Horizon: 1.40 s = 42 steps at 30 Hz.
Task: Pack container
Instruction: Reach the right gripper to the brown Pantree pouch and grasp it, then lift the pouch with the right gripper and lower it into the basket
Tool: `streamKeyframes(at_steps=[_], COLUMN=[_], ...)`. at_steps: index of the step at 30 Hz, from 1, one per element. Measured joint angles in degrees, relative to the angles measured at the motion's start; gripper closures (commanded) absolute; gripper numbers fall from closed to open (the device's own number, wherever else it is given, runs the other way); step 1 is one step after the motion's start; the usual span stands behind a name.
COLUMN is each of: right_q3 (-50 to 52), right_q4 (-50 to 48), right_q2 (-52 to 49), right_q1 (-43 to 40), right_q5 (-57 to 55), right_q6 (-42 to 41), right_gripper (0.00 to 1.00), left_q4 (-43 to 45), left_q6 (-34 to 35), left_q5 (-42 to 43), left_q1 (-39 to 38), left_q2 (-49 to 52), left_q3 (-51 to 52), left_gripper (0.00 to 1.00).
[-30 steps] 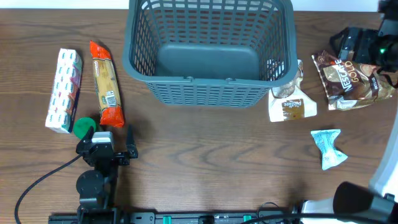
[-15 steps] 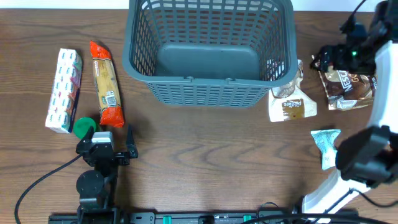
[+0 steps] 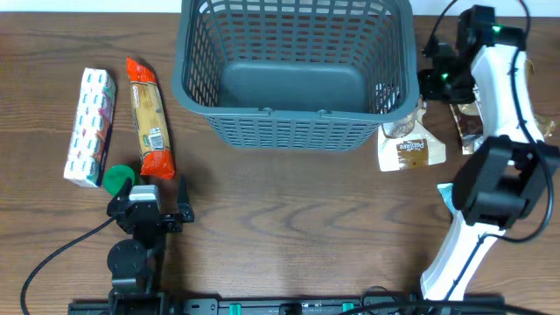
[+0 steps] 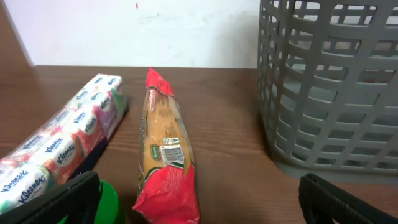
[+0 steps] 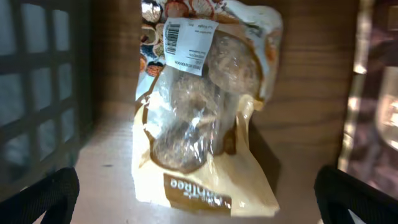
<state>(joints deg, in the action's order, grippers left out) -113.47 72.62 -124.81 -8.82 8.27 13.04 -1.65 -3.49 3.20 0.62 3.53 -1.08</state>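
Observation:
The grey-blue slatted container [image 3: 297, 112] stands at the back centre and holds nothing; its wall also shows in the left wrist view [image 4: 329, 93] and the right wrist view [image 5: 37, 93]. My right gripper [image 3: 431, 87] is open and empty beside the container's right wall, over a clear cookie bag [image 3: 404, 150]. That bag lies flat between the spread fingers [image 5: 199, 199] in the right wrist view [image 5: 199, 112]. My left gripper [image 3: 150, 188] is open and empty at the front left, its fingers [image 4: 199, 205] either side of the red end of a pasta packet [image 4: 163, 162].
A tissue pack [image 3: 90, 127] and the pasta packet [image 3: 149, 118] lie at the left, with a green lid [image 3: 116, 179] by the left gripper. A Nescafe Gold bag [image 3: 465, 127] and a blue-white packet [image 3: 446, 194] lie at the right, partly hidden by my right arm.
My right arm has swung in from the far right edge, past the Nescafe bag, to beside the container over the cookie bag. The left arm has not moved.

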Motion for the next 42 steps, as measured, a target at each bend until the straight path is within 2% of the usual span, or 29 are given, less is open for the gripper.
streamKeyframes(at_steps=[20, 31, 38, 40, 42], right_q3=[0.04, 5.84, 9.31, 9.53, 9.70], right_q4=[-2.12, -7.65, -10.40, -10.43, -10.56], right_q2=[-10.73, -9.22, -7.61, -7.52, -7.52], right_q1=[0.11, 0.33, 0.35, 0.37, 0.35], right_q5=[-0.37, -1.31, -2.34, -2.19, -1.81], right_q6=[0.00, 0.02, 0.33, 0.44, 0.22], right_gripper=[0.01, 0.01, 0.38, 0.53, 0.77], left_q4=[0.00, -0.02, 0.00, 0.00, -0.02], left_q6=[0.00, 0.00, 0.00, 0.00, -0.02], left_q5=[0.00, 0.00, 0.00, 0.00, 0.00], left_q1=[0.00, 0.00, 0.00, 0.00, 0.00], left_q2=[0.00, 0.00, 0.00, 0.00, 0.00], left_q3=[0.00, 0.00, -0.02, 0.00, -0.02], left_gripper=[0.01, 0.01, 0.01, 0.02, 0.01])
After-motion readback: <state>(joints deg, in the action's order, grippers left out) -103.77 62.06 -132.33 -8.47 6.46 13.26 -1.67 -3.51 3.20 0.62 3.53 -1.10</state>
